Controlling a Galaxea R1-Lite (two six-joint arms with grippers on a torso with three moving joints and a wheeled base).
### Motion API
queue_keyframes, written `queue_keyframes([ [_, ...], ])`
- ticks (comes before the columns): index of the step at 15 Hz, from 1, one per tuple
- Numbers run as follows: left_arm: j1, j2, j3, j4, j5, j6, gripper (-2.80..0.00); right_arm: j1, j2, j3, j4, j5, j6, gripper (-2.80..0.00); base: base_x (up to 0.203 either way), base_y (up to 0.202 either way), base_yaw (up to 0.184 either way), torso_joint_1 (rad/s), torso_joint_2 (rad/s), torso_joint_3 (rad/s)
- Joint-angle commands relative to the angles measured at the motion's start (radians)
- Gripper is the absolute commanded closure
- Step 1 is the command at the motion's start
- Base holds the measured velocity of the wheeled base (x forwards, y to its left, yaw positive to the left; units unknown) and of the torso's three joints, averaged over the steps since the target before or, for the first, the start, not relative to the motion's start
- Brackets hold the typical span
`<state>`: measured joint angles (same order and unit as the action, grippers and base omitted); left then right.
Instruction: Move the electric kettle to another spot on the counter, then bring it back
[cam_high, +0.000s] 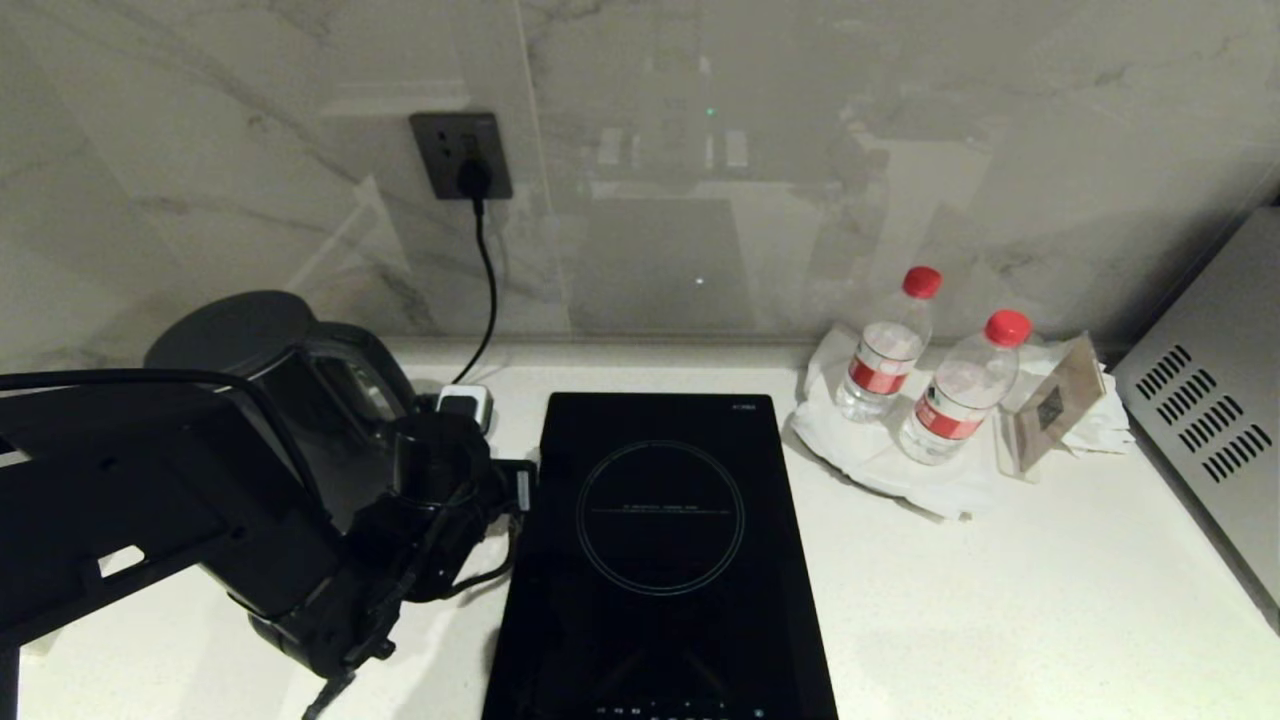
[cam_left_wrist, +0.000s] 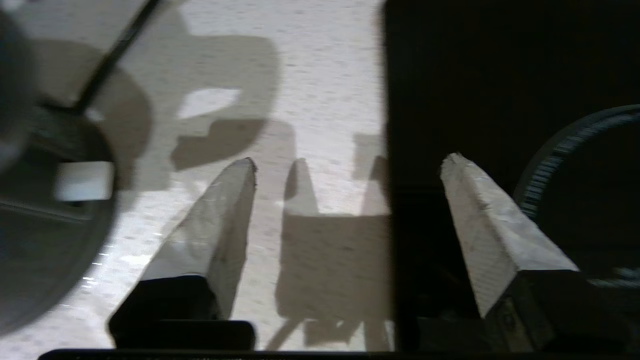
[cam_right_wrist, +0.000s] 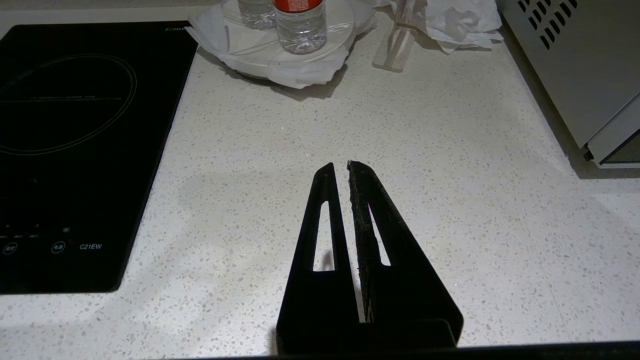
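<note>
Left hand — fingers apart, empty, over worktop by the hob edge | electric kettle — standing far left, by the wall | advice: retreat level, clear of the handle | right hand — together, parked.

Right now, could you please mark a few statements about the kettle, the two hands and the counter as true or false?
1. The left hand is open, with nothing between its fingers. True.
2. The right hand is clamped on a water bottle. False: its fingers are together above bare counter, holding nothing.
3. The electric kettle stands on the induction hob. False: it stands to the hob's left, near the wall.
4. Two red-capped water bottles stand right of the hob. True.
5. A black plug sits in the wall socket. True.
6. The hob carries a pan. False: its glass carries nothing.
</note>
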<state>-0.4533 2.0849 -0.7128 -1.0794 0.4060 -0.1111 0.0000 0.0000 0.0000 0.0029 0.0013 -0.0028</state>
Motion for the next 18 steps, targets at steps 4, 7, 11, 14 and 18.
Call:
queue_keyframes([
  [4,0.041,0.004,0.013,-0.007,-0.004,0.004,-2.80,0.000,0.000,0.000,0.000,0.000,0.000,0.00,0.000,0.000,0.000,0.000,0.00,0.000],
  [7,0.044,0.036,-0.003,-0.024,-0.006,0.008,-2.80,0.000,0.000,0.000,0.000,0.000,0.000,0.00,0.000,0.000,0.000,0.000,0.00,0.000],
  [11,0.056,0.098,-0.004,-0.158,-0.004,0.069,-2.80,0.000,0.000,0.000,0.000,0.000,0.000,0.00,0.000,0.000,0.000,0.000,0.00,0.000],
  [14,0.064,0.120,-0.008,-0.168,-0.004,0.073,-2.80,0.000,0.000,0.000,0.000,0.000,0.000,0.00,0.000,0.000,0.000,0.000,0.00,0.000],
  [18,0.079,0.111,0.000,-0.169,-0.004,0.069,-2.80,0.000,0.000,0.000,0.000,0.000,0.000,0.00,0.000,0.000,0.000,0.000,0.00,0.000],
])
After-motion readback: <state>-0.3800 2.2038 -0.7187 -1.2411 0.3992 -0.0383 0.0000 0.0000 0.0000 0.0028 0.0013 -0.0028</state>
